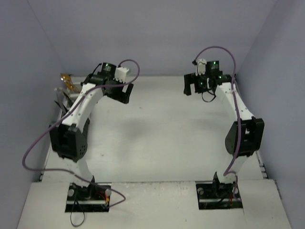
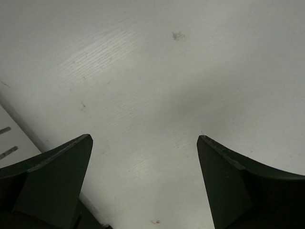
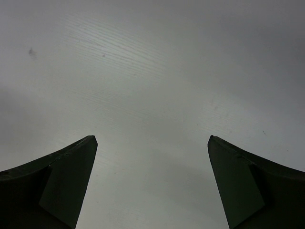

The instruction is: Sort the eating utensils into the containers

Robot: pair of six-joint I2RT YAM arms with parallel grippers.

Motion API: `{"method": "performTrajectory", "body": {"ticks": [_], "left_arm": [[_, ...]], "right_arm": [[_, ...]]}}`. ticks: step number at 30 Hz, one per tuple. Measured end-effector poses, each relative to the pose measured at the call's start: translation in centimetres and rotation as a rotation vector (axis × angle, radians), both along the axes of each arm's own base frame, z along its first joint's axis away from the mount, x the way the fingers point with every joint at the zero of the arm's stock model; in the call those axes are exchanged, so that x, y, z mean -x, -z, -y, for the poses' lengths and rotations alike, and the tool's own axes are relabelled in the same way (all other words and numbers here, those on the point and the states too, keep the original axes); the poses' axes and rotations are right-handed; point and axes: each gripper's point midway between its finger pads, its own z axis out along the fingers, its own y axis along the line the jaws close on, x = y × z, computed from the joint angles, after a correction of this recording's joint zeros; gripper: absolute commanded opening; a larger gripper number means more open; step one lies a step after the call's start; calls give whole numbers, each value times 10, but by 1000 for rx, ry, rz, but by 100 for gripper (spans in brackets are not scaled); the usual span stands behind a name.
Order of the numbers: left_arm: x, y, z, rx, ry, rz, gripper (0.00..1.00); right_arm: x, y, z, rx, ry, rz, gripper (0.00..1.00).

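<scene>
Gold-tipped eating utensils [image 1: 65, 77] stick up at the far left edge of the table [image 1: 157, 133]. They stand in containers [image 1: 61, 101] that are mostly hidden behind the left arm. That arm reaches up the table's left side with its elbow raised and its wrist turned inward. The left gripper [image 1: 123, 93] hangs over bare table with its fingers [image 2: 57, 176] spread wide, holding nothing. The right arm stretches toward the table's far right, and the right gripper [image 3: 152, 137] is likewise spread and empty.
</scene>
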Motion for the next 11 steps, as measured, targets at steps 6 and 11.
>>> {"method": "performTrajectory", "body": {"ticks": [6,11], "left_arm": [[2,33,-8,-26,-88,-47,88],[12,33,-21,-52,-138,-7,88]], "right_arm": [[9,17,10,28,44,13,100],[15,35,15,44,68,-1,100]]}}
